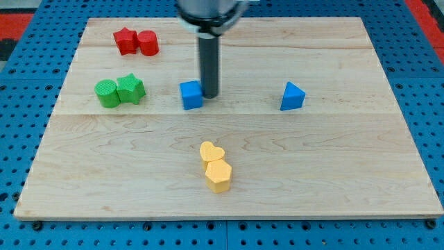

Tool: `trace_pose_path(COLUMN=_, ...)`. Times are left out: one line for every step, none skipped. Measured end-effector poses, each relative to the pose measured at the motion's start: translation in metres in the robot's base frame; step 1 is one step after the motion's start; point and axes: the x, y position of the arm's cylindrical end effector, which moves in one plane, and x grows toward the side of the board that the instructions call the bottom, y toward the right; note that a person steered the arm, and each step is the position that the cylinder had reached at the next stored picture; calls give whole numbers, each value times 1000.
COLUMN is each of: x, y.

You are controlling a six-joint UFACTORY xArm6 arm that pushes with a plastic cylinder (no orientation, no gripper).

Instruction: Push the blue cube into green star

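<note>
My tip (209,95) has no jaws and holds nothing; it touches the blue cube (191,95) on its right side. The cube sits near the table's middle, the green star (130,89) well apart toward the left edge.

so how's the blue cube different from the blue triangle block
The blue cube is a square-faced box; the blue triangle block is a wedge with a pointed top. The blue cube sits left of centre with my tip right at its right side; the blue triangle block stands alone toward the view's right. The blue cube is nearer the green star. Both are blue and of similar size.
</note>
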Motion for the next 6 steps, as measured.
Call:
trace_pose_path(x=0, y=13)
trace_pose_path(x=4, y=20)
trace_pose_path(x=9, y=-12)
trace_pose_path(x=13, y=-19)
trace_pose_path(x=13, y=-42)
trace_pose_path(x=10, y=-32)
